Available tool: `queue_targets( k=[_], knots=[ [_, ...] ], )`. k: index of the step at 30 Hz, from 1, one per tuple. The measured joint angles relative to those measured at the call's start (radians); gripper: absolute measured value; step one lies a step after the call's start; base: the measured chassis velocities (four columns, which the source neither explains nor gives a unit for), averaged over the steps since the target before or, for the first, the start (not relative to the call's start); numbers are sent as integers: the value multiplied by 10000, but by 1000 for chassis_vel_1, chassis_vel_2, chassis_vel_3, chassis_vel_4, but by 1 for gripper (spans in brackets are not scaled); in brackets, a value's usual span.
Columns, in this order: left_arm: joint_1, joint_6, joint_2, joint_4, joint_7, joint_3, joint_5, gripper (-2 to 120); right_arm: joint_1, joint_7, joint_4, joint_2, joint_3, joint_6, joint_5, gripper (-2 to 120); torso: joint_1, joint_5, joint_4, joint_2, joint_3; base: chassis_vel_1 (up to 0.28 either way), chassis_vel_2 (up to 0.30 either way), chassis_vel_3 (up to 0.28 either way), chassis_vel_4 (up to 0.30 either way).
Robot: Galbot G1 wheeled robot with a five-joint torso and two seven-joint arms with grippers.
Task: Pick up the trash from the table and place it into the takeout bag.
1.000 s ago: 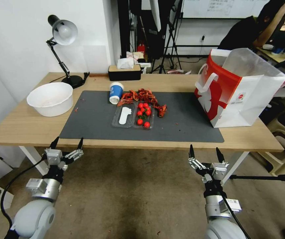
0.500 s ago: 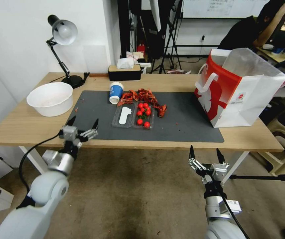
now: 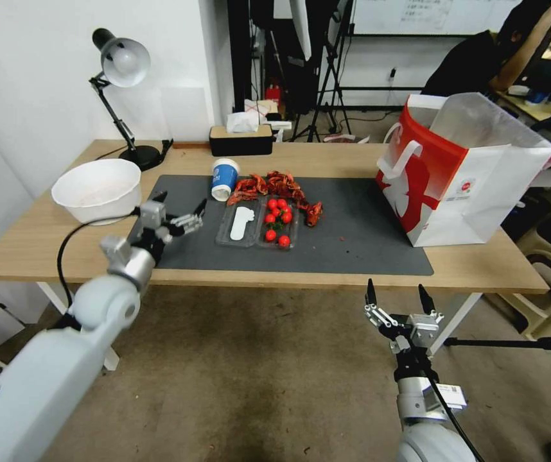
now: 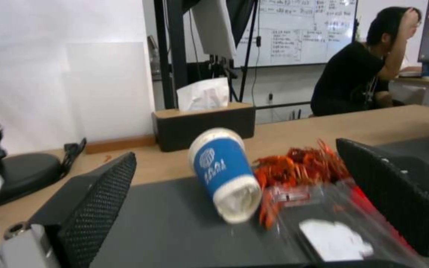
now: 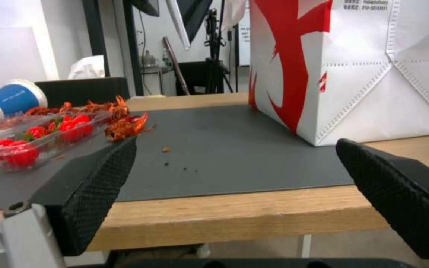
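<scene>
Our left hand, fingers spread and empty, hovers over the bench, approaching the tipped blue-and-white paper cup; we judge grasping comes next.

White bowl beside desk lamp; tissue box behind; tomato tray near crayfish shells.

a long light-wood table carries a dark grey mat. directly on the wood sit a white bowl, a desk lamp and a tissue box. the red-and-white takeout bag stands at the mat's right end.
</scene>
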Motion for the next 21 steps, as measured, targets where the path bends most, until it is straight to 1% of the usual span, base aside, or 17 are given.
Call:
queue_targets(
  k=[2,3,4,5,7,8,10,11,12,14,15,16,18,19,21],
  knots=[
    [-793,180,8,514,-107,621,-465,100,13,4,0,3,0,-19,-6,100,-1,-3,1,0,0,0,0,0,0],
    [-793,180,8,514,-107,621,-465,100,13,4,0,3,0,-19,-6,100,-1,-3,1,0,0,0,0,0,0],
    [-1228,276,-13,826,-145,993,-669,100,15,6,0,1,1,-28,-7,100,0,-2,2,0,0,0,0,0,0],
    [-1514,331,-56,1053,-156,1243,-772,100,18,10,3,1,7,-30,-8,100,0,0,2,-1,0,0,0,0,0],
    [-2369,459,-222,1731,-186,1995,-1022,100,19,25,17,0,31,-46,-9,100,-1,-3,1,-1,1,0,0,0,0],
    [-2369,459,-222,1731,-186,1995,-1022,100,19,25,17,0,31,-46,-9,100,-1,-3,1,-1,1,0,0,0,0],
    [-3128,658,-429,2305,-210,2626,-1208,100,21,40,21,11,50,-62,-9,100,0,-1,-1,0,0,0,0,0,0],
    [-3128,658,-429,2305,-210,2626,-1208,100,21,40,21,11,50,-62,-9,100,0,-1,-1,0,0,0,0,0,0],
    [-3607,801,-589,2698,-229,2963,-1303,100,25,51,21,25,62,-70,-9,100,0,-3,0,-1,1,0,0,0,0],
    [-4274,998,-888,3391,-240,3382,-1362,100,32,60,21,53,78,-74,-9,100,0,1,0,-1,0,0,0,0,0],
    [-4274,998,-888,3391,-240,3382,-1362,100,32,60,21,53,78,-74,-9,100,0,1,0,-1,0,0,0,0,0],
    [-4575,1120,-1041,3772,-241,3554,-1371,100,31,66,21,65,83,-79,-9,100,1,-3,-1,-1,0,0,0,0,0],
    [-5039,1529,-1283,4389,-240,3796,-1378,100,37,74,21,88,99,-84,-9,100,0,1,1,0,0,0,0,0,0],
    [-5039,1529,-1283,4389,-240,3796,-1378,100,37,74,21,88,99,-84,-9,100,0,1,1,0,0,0,0,0,0],
    [-5364,1828,-1480,4881,-232,3982,-1406,100,53,79,15,104,120,-86,-10,100,0,-3,3,0,0,0,0,0,0]
  ],
)
